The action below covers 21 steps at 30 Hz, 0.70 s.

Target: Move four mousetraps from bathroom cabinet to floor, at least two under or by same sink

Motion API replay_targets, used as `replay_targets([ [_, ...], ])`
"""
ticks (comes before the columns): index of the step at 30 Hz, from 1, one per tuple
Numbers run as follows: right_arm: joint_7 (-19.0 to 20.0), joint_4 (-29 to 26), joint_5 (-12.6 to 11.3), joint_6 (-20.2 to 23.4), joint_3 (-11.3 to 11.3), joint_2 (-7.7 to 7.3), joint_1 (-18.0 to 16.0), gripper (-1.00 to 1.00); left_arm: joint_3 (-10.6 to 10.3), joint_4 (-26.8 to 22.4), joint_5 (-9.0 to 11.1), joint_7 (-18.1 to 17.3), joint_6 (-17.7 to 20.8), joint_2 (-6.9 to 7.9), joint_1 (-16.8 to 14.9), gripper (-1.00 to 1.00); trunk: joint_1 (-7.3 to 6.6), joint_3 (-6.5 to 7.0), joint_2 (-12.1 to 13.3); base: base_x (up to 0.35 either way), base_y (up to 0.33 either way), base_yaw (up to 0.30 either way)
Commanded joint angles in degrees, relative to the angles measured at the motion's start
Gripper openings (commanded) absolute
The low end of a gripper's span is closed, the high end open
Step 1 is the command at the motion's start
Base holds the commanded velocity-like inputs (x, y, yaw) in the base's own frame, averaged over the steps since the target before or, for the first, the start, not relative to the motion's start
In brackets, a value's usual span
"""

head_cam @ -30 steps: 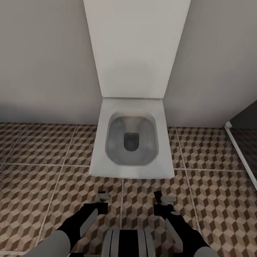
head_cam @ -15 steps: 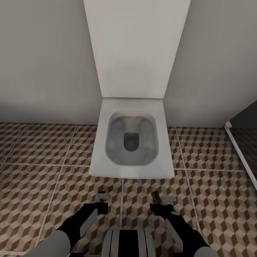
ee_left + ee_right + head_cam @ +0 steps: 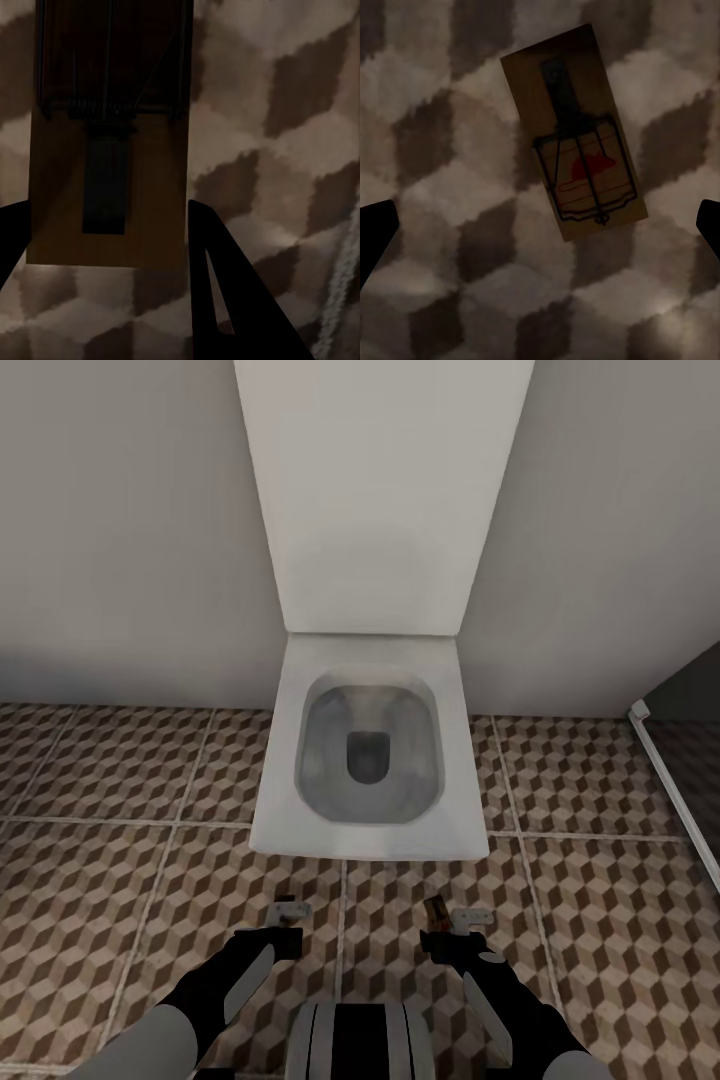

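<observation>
Brown-and-beige cube-patterned tiles with pale grout lines cover the bathroom floor (image 3: 120,880). From the head view, a white toilet (image 3: 368,760) stands against a pale wall (image 3: 120,520), its lid raised upright and its grey bowl open. At the far right, a thin white shower rail (image 3: 672,780) borders a darker floor area.

Both black-and-grey arms reach forward at the bottom of the head view, low over the tiles just in front of the toilet. The left hand (image 3: 287,922) sits left of centre and the right hand (image 3: 452,925) right of centre.

In the left wrist view, 1 mousetrap (image 3: 109,142), a flat brown wooden board with a dark metal spring and bar, sits between the 2 dark fingers (image 3: 225,292) of the left hand. The fingers stand close at either edge of the board, but I cannot tell whether they are pressing on it.

In the right wrist view, a 2nd mousetrap (image 3: 574,135) lies flat on the tiles, turned at a slant, with a red mouse mark under its wire frame. The right hand's fingers (image 3: 375,232) are spread wide apart, well clear of this board. In the head view, a small brown sliver of this trap (image 3: 435,908) shows just beside the right hand.
</observation>
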Motion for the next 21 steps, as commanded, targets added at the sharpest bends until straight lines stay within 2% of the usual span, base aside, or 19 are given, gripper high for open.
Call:
replay_targets([
  [1, -0.52, -0.11, -0.6, 0.23, 0.31, -0.05, -0.02, 1.0, -0.35, -0.12, 0.41, 0.62, 0.2, 0.05, -0.02, -1.0, -0.01, -0.03, -0.01, 0.0, 0.0, 0.0],
  [8, -0.52, -0.11, -0.6, 0.23, 0.32, -0.05, -0.02, 1.0, -0.35, -0.13, 0.45, 0.62, 0.2, 0.05, -0.04, -1.0, -0.01, -0.03, -0.01, 0.0, 0.0, 0.0],
  [15, -0.52, -0.11, -0.6, 0.23, 0.31, -0.05, -0.02, 1.0, -0.35, -0.07, 0.43, 0.62, 0.2, 0.05, -0.02, -1.0, 0.17, -1.58, -0.11, 0.0, 0.0, 0.0],
  [21, -0.52, -0.11, -0.6, 0.23, 0.31, -0.05, -0.02, 1.0, -0.35, -0.06, 0.42, 0.62, 0.2, 0.05, -0.05, -1.0, 0.17, -1.58, -0.11, 0.0, 0.0, 0.0],
])
